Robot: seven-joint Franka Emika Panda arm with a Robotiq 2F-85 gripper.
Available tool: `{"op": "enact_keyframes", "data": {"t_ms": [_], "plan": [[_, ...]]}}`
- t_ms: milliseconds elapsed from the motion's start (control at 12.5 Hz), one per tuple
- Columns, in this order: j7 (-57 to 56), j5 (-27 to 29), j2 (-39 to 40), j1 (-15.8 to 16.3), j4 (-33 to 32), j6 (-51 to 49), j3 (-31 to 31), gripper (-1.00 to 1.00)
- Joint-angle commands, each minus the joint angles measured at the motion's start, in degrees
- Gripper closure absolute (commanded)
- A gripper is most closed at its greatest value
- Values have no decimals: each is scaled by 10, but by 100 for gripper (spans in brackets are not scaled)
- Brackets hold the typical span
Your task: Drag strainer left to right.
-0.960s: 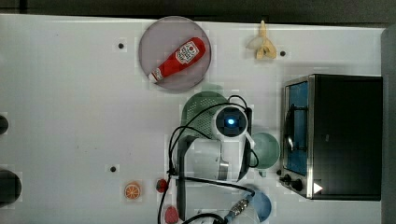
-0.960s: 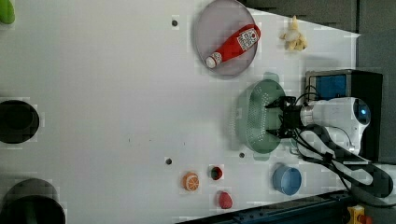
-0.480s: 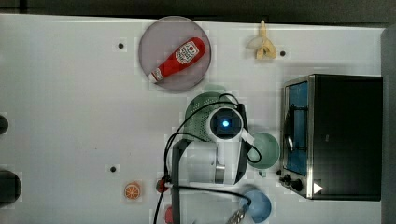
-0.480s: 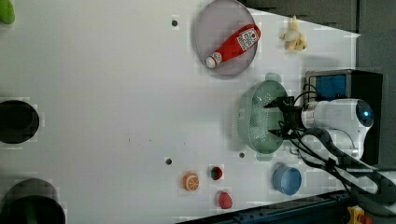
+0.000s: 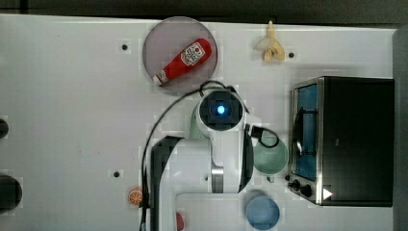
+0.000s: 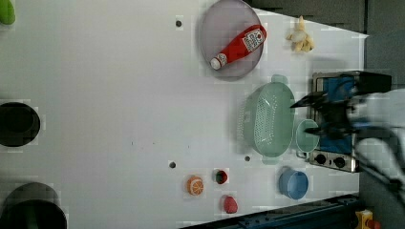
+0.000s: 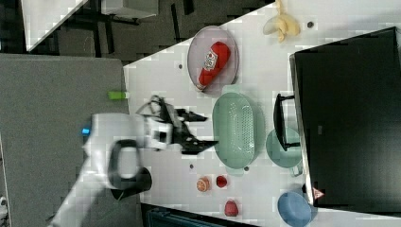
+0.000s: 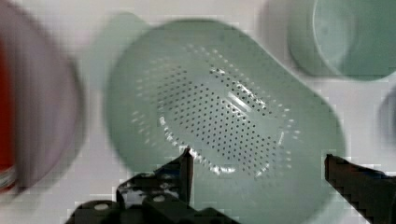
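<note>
Nearest the wrist camera, the gripper [image 8: 257, 163] is being held with its fingers spread wide, empty, above the strainer [image 8: 224, 126]. The strainer [image 6: 267, 119] is lying at the left view's centre right, just beside a green cup [image 6: 305, 136]. Light, stiff, smooth plastic is being judged; the rim is probably best hooked. A ketchup bottle [image 6: 239, 45] is resting beyond.

Strainer [image 6: 268, 119] hemmed by green cup [image 6: 305, 136], plate [image 6: 212, 26]

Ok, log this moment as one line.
end effector: open, above strainer | strainer: on table, beside green cup | grasp: none
</note>
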Motion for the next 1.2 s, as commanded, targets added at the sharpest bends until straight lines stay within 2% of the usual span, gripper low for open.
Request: {"op": "enact_keyframes", "data": {"t_ms": [80,400,560,1200], "plan": [[-122,16,-85,-8,93,-119,-19,-100],[-136,19,-117,-7,204,-295,-17,-100],[-138,26,-118,-7,241,-340,-16,-100],[-143,25,-114,-7,252,-355,-15,-100]]}}
